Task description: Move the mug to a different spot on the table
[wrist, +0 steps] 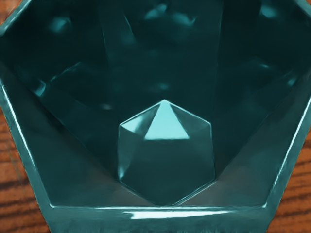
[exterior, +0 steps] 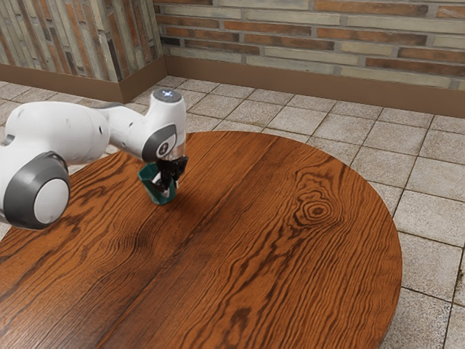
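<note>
Teal mug [exterior: 150, 186] sat on round wooden table [exterior: 290, 240], toward exterior view's left, directly under arm's hand. Jaws were down at mug rim; whether they gripped it could not be told. Judged: mug not yet relocated; lift, carry and set-down were all left to do.

Teal mug [exterior: 150, 185], brown wood-grained table [exterior: 290, 247]

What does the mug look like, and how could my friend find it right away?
Start at the big round wooden table. On its part toward the exterior view's left, the white robot arm reaches down, and the mug is right under its black gripper. It is dark teal with flat, angled sides, unlike the brown wood and white arm.
</note>
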Motion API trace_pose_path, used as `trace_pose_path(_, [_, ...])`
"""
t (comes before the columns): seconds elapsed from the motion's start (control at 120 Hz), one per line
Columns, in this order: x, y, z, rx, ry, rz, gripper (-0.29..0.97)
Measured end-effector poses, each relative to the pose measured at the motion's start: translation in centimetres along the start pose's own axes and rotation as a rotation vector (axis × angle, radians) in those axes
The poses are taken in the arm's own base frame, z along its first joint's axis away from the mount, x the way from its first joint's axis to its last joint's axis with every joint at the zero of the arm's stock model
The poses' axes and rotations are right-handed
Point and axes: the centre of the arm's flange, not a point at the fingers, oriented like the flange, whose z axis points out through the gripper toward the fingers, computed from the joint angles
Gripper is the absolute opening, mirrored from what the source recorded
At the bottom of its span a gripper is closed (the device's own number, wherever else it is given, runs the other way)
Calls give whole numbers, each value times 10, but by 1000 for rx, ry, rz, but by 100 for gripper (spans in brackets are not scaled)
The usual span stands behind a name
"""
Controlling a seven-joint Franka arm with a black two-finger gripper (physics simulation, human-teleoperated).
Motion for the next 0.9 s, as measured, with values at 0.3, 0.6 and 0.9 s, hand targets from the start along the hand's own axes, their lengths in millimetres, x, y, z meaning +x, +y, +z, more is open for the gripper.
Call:
trace_pose_path(0.3, [-39, 3, -20, 20, 24, 114, 8])
trace_pose_path(0.6, [-124, 5, -67, -27, 44, 261, 2])
trace_pose_path(0.9, [-176, -36, -86, -40, 102, 442, -1])
